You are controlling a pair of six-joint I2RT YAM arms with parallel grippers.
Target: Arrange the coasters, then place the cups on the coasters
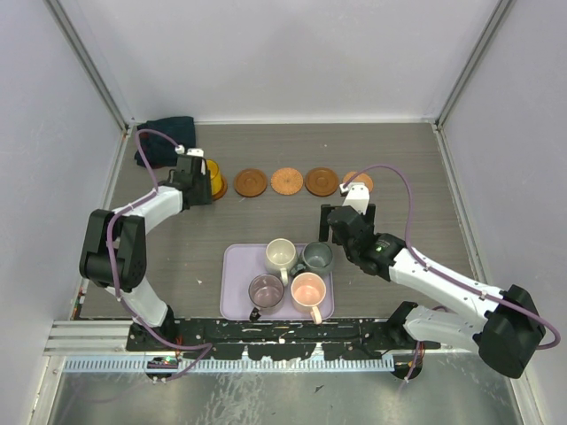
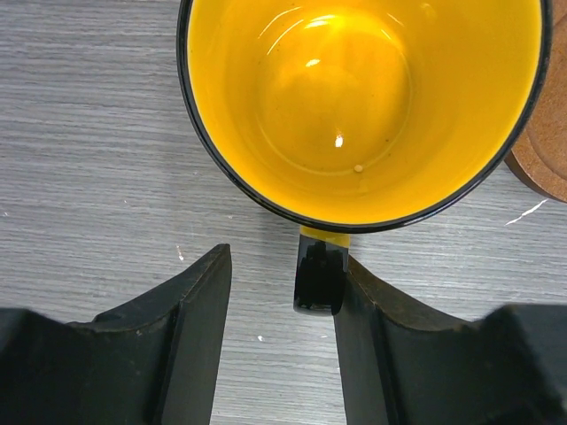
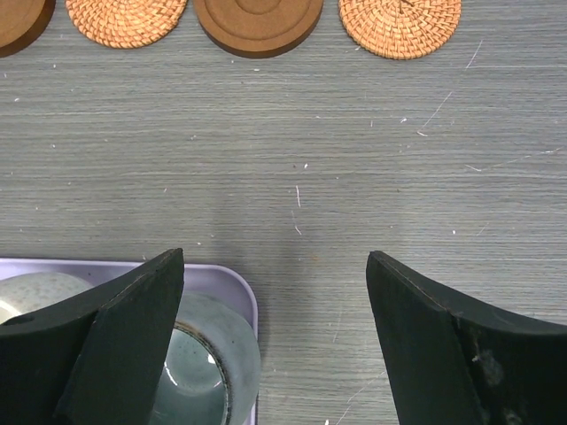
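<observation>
In the top view the left arm's wrist covers most of the yellow cup point(image 1: 212, 176). The leftmost coaster point(image 1: 221, 188) beneath it shows only as a brown crescent at the cup's 4 o'clock. The right arm's white mount and cable hide part of the rightmost coaster point(image 1: 361, 182). The left wrist view cuts off the cup's far rim, and in the right wrist view a finger blocks much of the grey-green cup point(image 3: 208, 354).

The left gripper point(image 2: 283, 261) stands about half spread astride the yellow cup's handle point(image 2: 319, 274). The finger on that view's right touches the handle and the other stands apart from it, so nothing is clamped. The right gripper point(image 3: 275, 266) is spread wide and holds nothing, over bare table just off the 1 o'clock corner of the lavender tray point(image 1: 232, 301).

The yellow cup is glossy yellow inside, with a dark rim and dark handle. It stands upright at the table's 10 o'clock, at the head of the row of coasters point(image 1: 287, 181) running toward 1 o'clock. Two of these look woven, the others smooth and ringed. The cream cup point(image 1: 281, 255), mauve cup point(image 1: 266, 290) and pink cup point(image 1: 308, 288) sit in the tray at 6 o'clock.
</observation>
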